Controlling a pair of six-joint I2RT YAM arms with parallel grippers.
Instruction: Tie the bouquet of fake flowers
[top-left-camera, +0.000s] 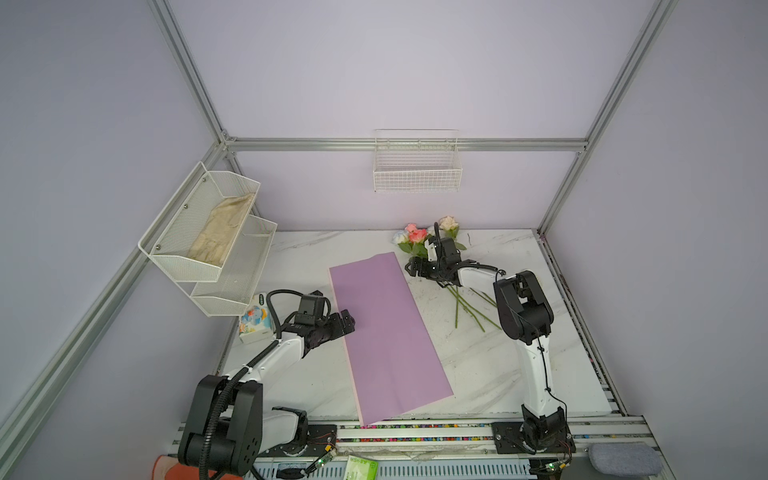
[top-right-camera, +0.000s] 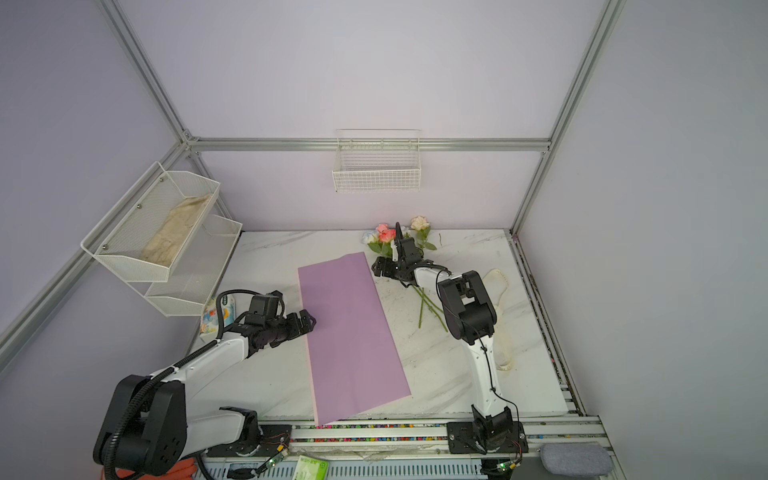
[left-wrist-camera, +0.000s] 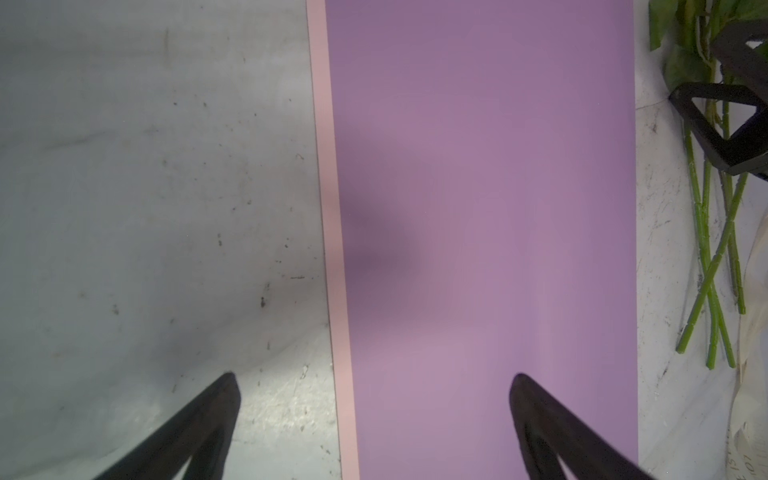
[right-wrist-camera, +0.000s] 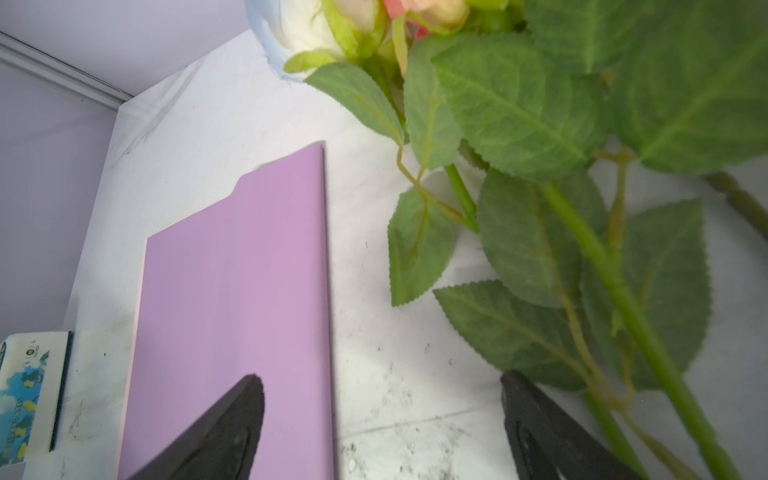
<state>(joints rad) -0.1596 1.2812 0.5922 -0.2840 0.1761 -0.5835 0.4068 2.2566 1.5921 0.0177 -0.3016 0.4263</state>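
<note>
Sheet (top-left-camera: 386, 332) of lilac paper flat on the table (top-left-camera: 478, 365), near end at the front edge; used as reference.

Left gripper (top-left-camera: 348, 322) over the sheet's left long edge, about halfway along. Its fingers are spread wide, one above bare table and one above the paper, with nothing between them.

Tissue box (top-left-camera: 255, 322) farther left of the sheet.

Right gripper (top-left-camera: 412, 268) just beside the sheet's far right corner, fingers spread, empty. One tip is over the paper edge, the other over leaves. Contact with the stems: cannot tell.

Bouquet (top-left-camera: 417, 239) lies right of the sheet, apart from it. The stems are loose and crossing, and the rose heads lie past the sheet's far end.

Cream ribbon (top-right-camera: 503, 332) right of the stems, farther from the sheet.

Wire basket (top-left-camera: 417, 166) on the wall beyond the sheet's far end.
</note>
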